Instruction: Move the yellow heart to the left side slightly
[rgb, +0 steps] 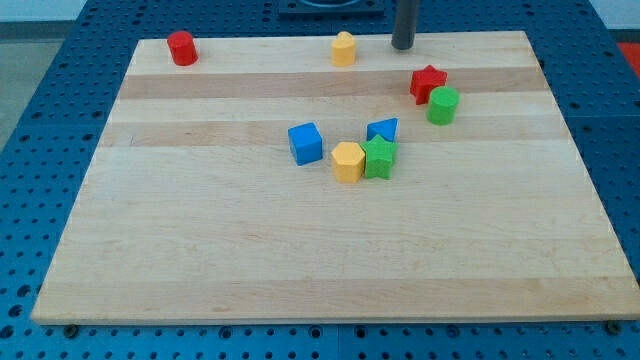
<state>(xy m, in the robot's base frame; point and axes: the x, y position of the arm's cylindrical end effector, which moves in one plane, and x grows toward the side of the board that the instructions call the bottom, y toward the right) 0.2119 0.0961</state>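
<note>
Up at the view's top edge of the pale wooden table (200, 250), your dark rod stands upright, my tip (402, 46) just right of the small yellow heart block (344, 48), not touching it. Can't tell the heart's facing. Nothing's held; it's a bare rod end effector.

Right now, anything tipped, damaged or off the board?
Nothing stands out. All eight blocks sit flat on the board. The yellow heart and red cylinder are near the top edge but fully on. My tip sits apart, right of the heart.
</note>
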